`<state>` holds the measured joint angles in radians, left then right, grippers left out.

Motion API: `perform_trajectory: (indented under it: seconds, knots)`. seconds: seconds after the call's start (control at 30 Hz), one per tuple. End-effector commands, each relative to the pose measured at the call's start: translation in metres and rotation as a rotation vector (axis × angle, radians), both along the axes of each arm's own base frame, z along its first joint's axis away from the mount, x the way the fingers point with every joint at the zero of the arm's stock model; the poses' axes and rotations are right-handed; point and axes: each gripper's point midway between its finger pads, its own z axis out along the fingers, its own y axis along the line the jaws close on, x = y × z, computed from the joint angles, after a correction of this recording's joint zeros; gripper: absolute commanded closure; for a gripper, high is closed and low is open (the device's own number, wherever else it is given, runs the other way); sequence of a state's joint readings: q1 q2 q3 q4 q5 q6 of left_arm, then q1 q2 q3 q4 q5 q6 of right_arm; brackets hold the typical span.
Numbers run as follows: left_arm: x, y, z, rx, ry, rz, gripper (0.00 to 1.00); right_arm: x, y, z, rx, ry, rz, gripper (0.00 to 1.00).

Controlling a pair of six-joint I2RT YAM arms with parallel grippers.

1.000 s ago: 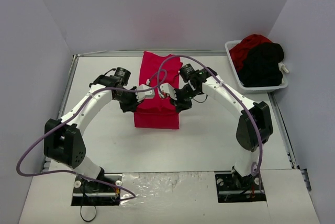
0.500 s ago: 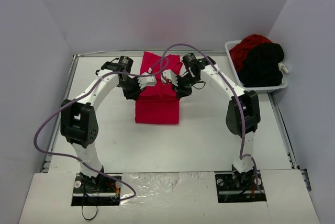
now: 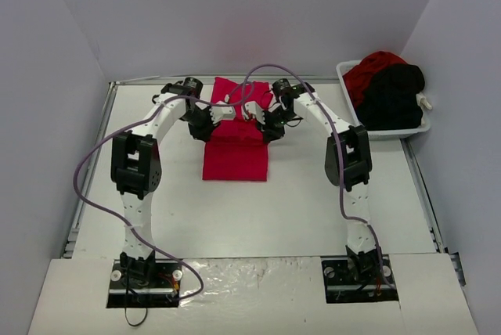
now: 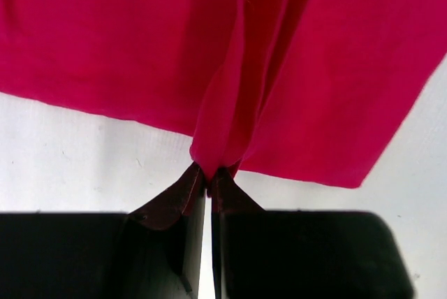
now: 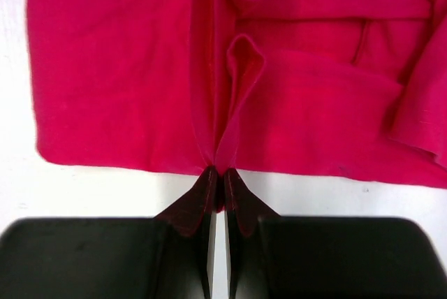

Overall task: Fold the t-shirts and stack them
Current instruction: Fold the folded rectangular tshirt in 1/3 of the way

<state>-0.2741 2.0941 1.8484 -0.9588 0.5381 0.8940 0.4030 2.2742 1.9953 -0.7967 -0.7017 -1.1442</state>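
Note:
A bright red t-shirt lies partly folded on the white table, its near part flat. My left gripper is shut on a pinch of its cloth at the left side; in the left wrist view the red cloth bunches into the left gripper. My right gripper is shut on the right side; in the right wrist view the red cloth puckers into the right gripper. Another red t-shirt and a black t-shirt are heaped in the basket.
A white plastic basket stands at the back right of the table. Grey walls close in the back and both sides. A purple cable loops above the red shirt between the two arms.
Both grippers have carried the pinched cloth away from the arm bases toward the back wall, and the arms have stretched out. The shirt's near edge has slid slightly toward the back.

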Motion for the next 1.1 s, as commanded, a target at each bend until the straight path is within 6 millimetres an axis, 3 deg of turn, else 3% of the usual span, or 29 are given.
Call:
perform_trajectory:
  seconds: [0.0, 0.2, 0.23, 0.37, 0.43, 0.53, 0.57, 0.63, 0.67, 0.7, 0.73, 0.8, 0.83, 0.87, 0.9, 0.93, 1.0, 1.07]
  knots:
    - [0.007, -0.009, 0.020, -0.044, -0.049, -0.089, 0.98, 0.002, -0.012, -0.017, -0.048, 0.064, -0.042, 1.00]
    - [0.020, -0.012, 0.008, -0.045, -0.044, -0.109, 0.98, 0.009, -0.012, -0.033, -0.056, 0.079, -0.048, 0.97]
    - [0.021, -0.013, 0.007, -0.045, -0.044, -0.109, 0.94, 0.011, -0.011, -0.032, -0.056, 0.076, -0.050, 0.96]
    - [0.031, -0.016, 0.013, -0.064, -0.069, -0.101, 0.80, 0.019, -0.008, -0.023, -0.041, 0.046, -0.056, 0.76]
    - [0.037, -0.016, 0.018, -0.066, -0.091, -0.089, 0.75, 0.027, -0.005, -0.014, -0.025, 0.012, -0.072, 0.71]
    - [0.045, -0.015, 0.031, -0.055, -0.146, -0.083, 0.71, 0.040, -0.003, -0.004, -0.006, -0.034, -0.147, 0.69]
    - [0.048, -0.014, 0.037, -0.053, -0.165, -0.079, 0.70, 0.055, 0.003, 0.014, 0.032, -0.115, -0.167, 0.68]
    - [0.056, -0.013, 0.051, -0.052, -0.219, -0.058, 0.69, 0.058, 0.001, 0.017, 0.019, -0.149, -0.206, 0.68]
    - [0.058, -0.013, 0.063, -0.056, -0.248, -0.045, 0.68, 0.067, 0.003, 0.031, 0.035, -0.197, -0.243, 0.67]
    - [0.058, -0.010, 0.067, -0.044, -0.265, -0.031, 0.67, 0.069, -0.002, 0.031, 0.004, -0.226, -0.273, 0.66]
    - [0.062, -0.011, 0.085, -0.054, -0.324, -0.017, 0.67, 0.074, 0.001, 0.050, 0.017, -0.285, -0.284, 0.66]
    - [0.064, -0.008, 0.099, -0.053, -0.366, 0.038, 0.66, 0.072, -0.004, 0.056, -0.005, -0.317, -0.306, 0.66]
    - [0.063, -0.005, 0.096, -0.040, -0.379, 0.058, 0.66, 0.072, -0.007, 0.074, -0.007, -0.358, -0.329, 0.66]
    - [0.057, -0.003, 0.114, -0.049, -0.418, 0.094, 0.62, 0.068, -0.007, 0.080, -0.005, -0.358, -0.343, 0.65]
    - [0.057, 0.002, 0.121, -0.028, -0.458, 0.116, 0.44, 0.060, -0.011, 0.078, -0.018, -0.349, -0.348, 0.65]
    - [0.040, 0.006, 0.123, -0.020, -0.462, 0.120, 0.28, 0.055, -0.015, 0.097, -0.010, -0.382, -0.365, 0.65]
    - [0.020, 0.007, 0.122, -0.010, -0.473, 0.116, 0.26, 0.043, -0.022, 0.103, -0.017, -0.379, -0.391, 0.63]
    - [-0.013, 0.008, 0.112, 0.017, -0.486, 0.086, 0.25, 0.030, -0.040, 0.098, -0.073, -0.367, -0.461, 0.61]
